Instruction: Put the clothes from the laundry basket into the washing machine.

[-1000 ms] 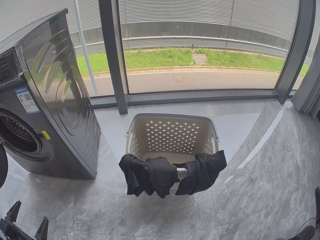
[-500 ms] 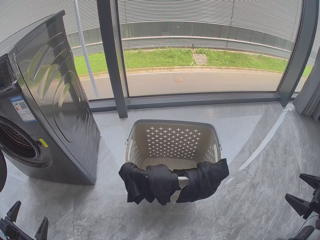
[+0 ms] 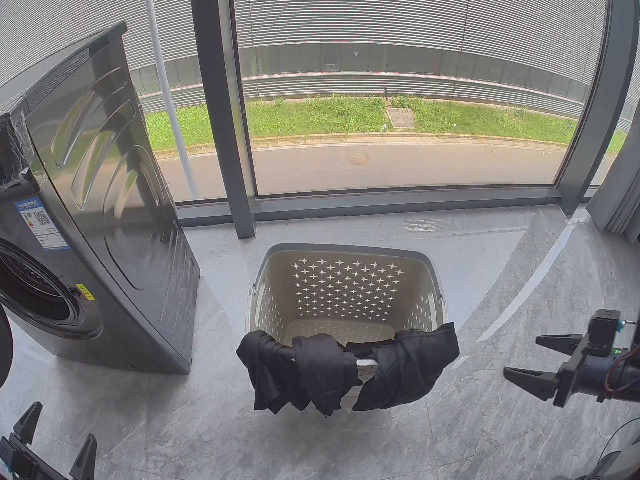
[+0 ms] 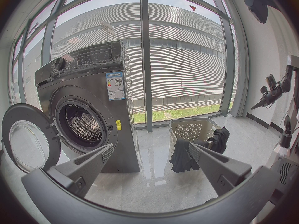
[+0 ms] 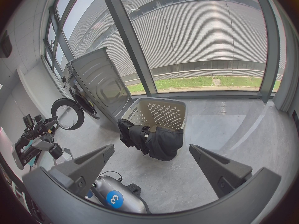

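A beige laundry basket (image 3: 347,285) stands on the floor by the window, with black clothes (image 3: 347,365) draped over its near rim. The grey washing machine (image 3: 100,188) is at the left, its round door (image 4: 29,137) swung open and the drum (image 4: 82,126) bare. My right gripper (image 3: 543,361) hangs open at the right, well clear of the basket (image 5: 157,115) and clothes (image 5: 152,139). Low at the near left, my left gripper (image 3: 57,435) is open, facing the machine (image 4: 93,103) and the basket (image 4: 193,129).
Tall windows with dark frames (image 3: 220,101) run behind the basket. A grey curtain (image 3: 617,181) hangs at the far right. Marble floor (image 3: 507,261) lies open around the basket and in front of the machine.
My right gripper has come up into the head view from the lower right and moved left toward the basket. The head camera has shifted slightly. Clothes and basket lie as before.
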{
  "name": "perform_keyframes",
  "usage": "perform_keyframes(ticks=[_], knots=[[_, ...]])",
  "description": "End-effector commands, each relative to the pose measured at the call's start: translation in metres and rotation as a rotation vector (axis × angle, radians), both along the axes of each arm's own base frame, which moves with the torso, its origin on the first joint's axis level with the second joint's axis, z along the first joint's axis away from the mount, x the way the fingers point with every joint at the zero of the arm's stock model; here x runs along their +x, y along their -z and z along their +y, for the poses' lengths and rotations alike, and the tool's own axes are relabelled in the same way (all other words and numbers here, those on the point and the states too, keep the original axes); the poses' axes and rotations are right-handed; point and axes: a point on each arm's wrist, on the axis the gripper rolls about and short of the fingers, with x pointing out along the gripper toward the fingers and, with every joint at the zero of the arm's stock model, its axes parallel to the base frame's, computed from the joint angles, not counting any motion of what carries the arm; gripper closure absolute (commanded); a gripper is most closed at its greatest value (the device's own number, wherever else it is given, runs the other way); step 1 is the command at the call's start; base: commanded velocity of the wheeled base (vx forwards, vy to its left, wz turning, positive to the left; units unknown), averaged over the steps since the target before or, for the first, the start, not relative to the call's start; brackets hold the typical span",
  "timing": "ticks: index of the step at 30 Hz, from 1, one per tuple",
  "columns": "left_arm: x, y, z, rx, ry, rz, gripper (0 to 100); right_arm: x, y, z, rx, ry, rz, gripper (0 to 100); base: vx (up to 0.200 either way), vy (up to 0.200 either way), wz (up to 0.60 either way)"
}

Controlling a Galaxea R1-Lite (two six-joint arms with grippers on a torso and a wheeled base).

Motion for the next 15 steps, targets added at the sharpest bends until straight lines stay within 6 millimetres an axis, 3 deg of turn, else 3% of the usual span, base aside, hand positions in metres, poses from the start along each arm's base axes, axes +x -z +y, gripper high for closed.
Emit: perform_keyframes(ticks=[1,6,13,15], knots=[[0.0,0.005,0.0,0.0,0.0,0.0,0,0.05,0.036,0.032,-0.059,-0.076,0.144,0,0.0,0.0,0.0],[0.0,0.005,0.0,0.0,0.0,0.0,0,0.079,0.052,0.05,-0.089,-0.064,0.135,0,0.0,0.0,0.0],[0.0,0.005,0.0,0.0,0.0,0.0,0,0.095,0.072,0.069,-0.1,-0.103,0.125,0,0.0,0.0,0.0],[0.0,0.005,0.0,0.0,0.0,0.0,0,0.107,0.084,0.075,-0.11,-0.103,0.13,0,0.0,0.0,0.0]])
